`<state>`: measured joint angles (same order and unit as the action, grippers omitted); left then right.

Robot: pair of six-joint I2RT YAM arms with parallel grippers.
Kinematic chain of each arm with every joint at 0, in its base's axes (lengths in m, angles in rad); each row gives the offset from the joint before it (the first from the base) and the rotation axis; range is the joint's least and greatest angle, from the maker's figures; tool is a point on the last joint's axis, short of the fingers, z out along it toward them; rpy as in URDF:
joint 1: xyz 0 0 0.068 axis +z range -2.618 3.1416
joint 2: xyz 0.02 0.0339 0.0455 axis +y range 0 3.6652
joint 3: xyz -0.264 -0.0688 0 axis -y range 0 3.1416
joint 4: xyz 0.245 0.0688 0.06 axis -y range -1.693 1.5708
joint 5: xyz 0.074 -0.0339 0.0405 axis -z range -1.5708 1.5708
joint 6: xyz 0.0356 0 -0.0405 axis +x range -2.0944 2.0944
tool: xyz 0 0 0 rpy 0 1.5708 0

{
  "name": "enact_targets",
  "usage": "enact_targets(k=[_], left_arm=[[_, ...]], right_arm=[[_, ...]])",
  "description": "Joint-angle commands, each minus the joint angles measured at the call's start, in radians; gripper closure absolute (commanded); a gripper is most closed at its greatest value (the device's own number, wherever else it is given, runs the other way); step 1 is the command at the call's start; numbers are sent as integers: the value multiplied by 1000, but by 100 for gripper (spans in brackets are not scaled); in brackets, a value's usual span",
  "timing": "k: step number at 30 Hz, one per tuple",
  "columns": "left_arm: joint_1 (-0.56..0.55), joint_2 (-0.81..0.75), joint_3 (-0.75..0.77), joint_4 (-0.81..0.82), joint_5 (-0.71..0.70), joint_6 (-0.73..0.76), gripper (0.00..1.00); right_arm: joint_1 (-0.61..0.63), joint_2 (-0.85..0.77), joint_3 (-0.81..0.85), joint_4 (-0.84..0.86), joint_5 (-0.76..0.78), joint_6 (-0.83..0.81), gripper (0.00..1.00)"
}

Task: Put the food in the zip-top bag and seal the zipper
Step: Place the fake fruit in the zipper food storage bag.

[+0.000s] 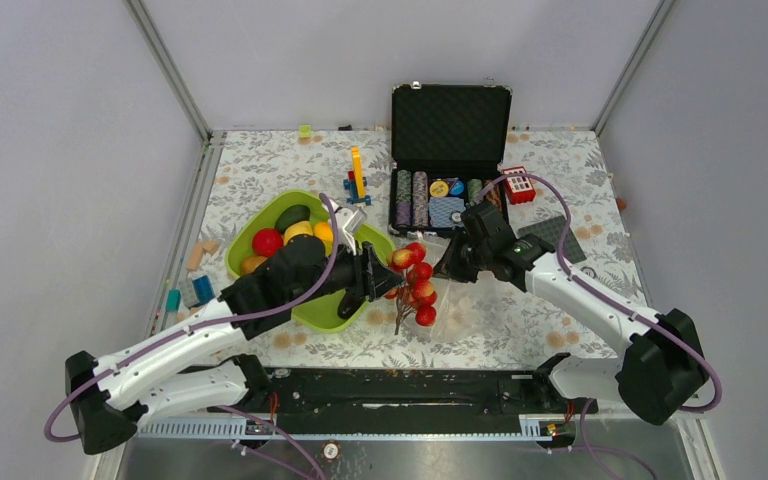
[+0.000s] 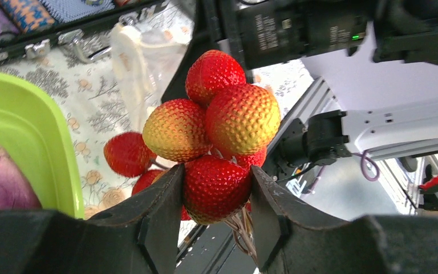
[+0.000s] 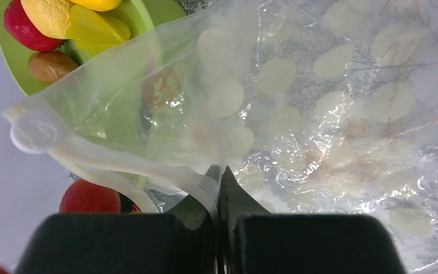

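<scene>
On the table's (image 1: 260,160) left half, the lime-green tray (image 1: 235,262) is holding most of the food: red, yellow, orange & dark green pcs, plus a purple one showing in the left wrist view. Just right of the tray, the left tool (image 2: 217,191) is gripping the berry bunch (image 2: 222,114). Its fingers are clamped on one lower berry, w/ the rest of the cluster sticking out past the tips. The bunch is hanging btwn tray and bag.

Next right, the right tool (image 3: 219,185) is pinching the zip-top bag (image 3: 319,114) by its zipper rim. The jaws are pressed together on the strip and are lifting one lip, so the mouth seems to be gaping toward the berries. No food is showing inside. A white slider knob (image 3: 34,134) is sitting at the rim's end. Behind, the black case (image 1: 450,120) w/ chips is standing lid-up.

Step in hand, by my read: loading the berries, prob. the first item. The next move is calling for the left arm to steer the bunch through the raised mouth and past the zip track, then let go w/o dragging the floppy film. The zipper isn't sealed yet.
</scene>
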<state>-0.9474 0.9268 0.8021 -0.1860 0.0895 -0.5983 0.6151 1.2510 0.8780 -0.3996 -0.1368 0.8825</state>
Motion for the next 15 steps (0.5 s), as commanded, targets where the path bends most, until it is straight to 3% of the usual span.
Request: enact_targets(k=[1,5,11,15], left_arm=[[-4,-32,87,49,81,33,100],[-4,-19,83,89,123,13,100],[-4,48,30,302,251,-59,100],[-4,101,31,283,220,-70,100]], right_arm=[[-11,22,50,4,-36,40,100],[-12,19,43,44,-90,53,100],[-11,-74,-23,130,-113,88,100],[-11,-123,-40,140,-136,88,100]])
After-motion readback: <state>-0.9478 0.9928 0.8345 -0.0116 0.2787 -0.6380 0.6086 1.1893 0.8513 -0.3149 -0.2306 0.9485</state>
